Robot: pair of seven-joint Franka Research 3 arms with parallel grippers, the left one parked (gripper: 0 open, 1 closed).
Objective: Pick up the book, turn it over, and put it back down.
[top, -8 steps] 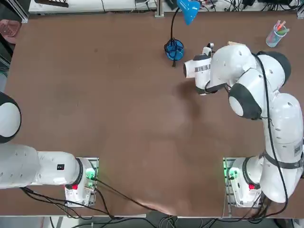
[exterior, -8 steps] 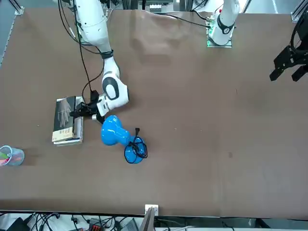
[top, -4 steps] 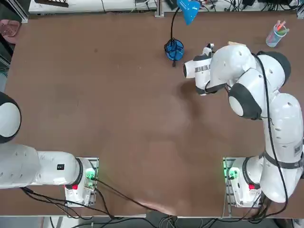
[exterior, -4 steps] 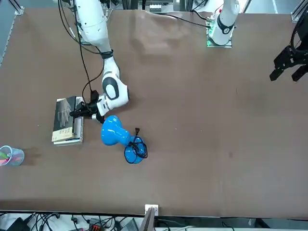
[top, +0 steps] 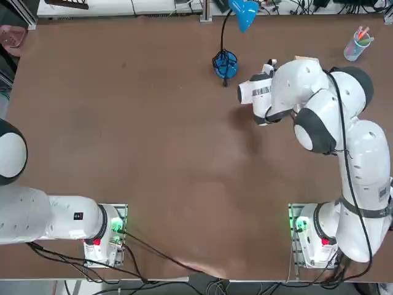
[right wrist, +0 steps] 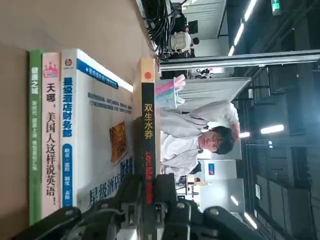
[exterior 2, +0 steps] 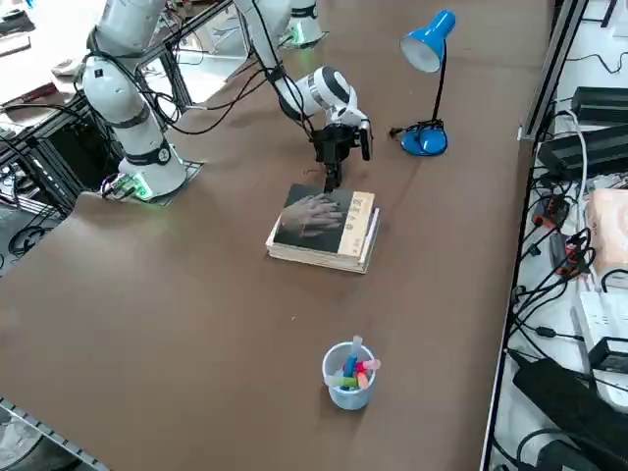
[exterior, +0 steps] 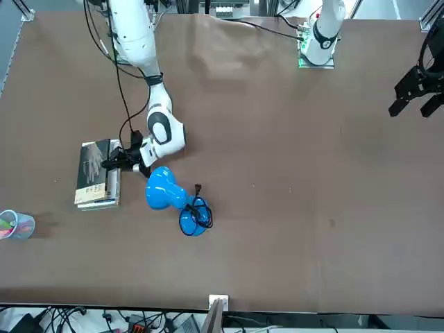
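Meanwhile the right claw (exterior: 111, 164) pinches the book (exterior: 95, 165), with blue lamp (exterior: 166, 192) just beside it

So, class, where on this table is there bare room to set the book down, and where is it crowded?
The widest bare stretch of table runs from the lamp across to the parked arm's side. A smaller strip lies between the book and the cup of pens. It is crowded where the right gripper sits at the book's edge, with the lamp close beside.
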